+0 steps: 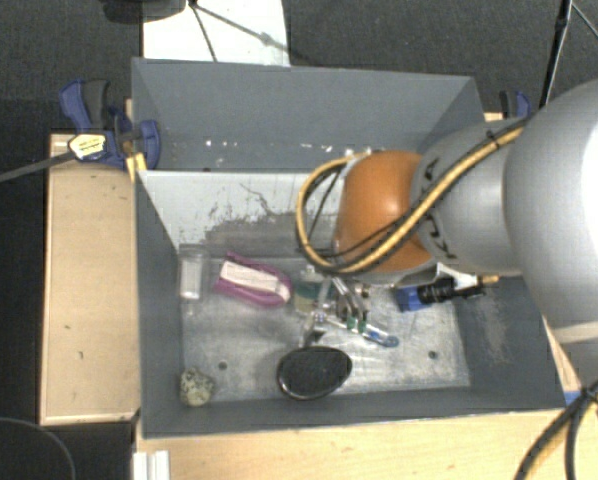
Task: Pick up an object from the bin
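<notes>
My gripper (pixel 331 315) hangs below the orange cover, low over the middle of the bin floor. Just in front of it lies a flat black oval thing (pixel 314 372), close to the gripper's tip; whether they touch I cannot tell. A thin item with a blue end (pixel 381 338) lies right beside the gripper on its right. To its left lies a purple and pink packet (pixel 251 282).
A small clear container (pixel 190 277) stands by the left wall. A mottled stone-like lump (pixel 196 387) sits in the front left corner. A blue and black pen-like thing (pixel 434 293) lies at the right, partly under the arm, which covers the bin's back right.
</notes>
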`<move>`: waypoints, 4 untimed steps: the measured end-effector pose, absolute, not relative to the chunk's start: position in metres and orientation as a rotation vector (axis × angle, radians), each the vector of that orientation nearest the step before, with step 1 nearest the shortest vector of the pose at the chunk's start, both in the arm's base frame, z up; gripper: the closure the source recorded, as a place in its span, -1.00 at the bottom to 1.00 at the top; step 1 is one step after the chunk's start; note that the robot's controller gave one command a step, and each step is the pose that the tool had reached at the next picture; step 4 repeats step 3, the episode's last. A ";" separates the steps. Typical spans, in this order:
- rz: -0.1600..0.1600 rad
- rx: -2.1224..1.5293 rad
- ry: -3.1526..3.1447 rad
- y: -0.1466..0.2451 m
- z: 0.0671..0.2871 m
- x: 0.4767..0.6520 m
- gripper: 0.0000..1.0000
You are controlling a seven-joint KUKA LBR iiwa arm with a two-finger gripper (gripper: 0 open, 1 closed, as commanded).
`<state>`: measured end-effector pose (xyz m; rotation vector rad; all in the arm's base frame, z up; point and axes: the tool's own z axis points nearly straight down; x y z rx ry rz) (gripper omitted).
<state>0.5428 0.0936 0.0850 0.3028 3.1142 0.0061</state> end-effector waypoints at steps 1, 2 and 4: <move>0.003 0.312 3.122 0.091 0.084 0.542 1.00; 0.004 0.315 3.118 0.084 0.147 0.533 1.00; 0.004 0.304 3.116 0.076 0.224 0.538 1.00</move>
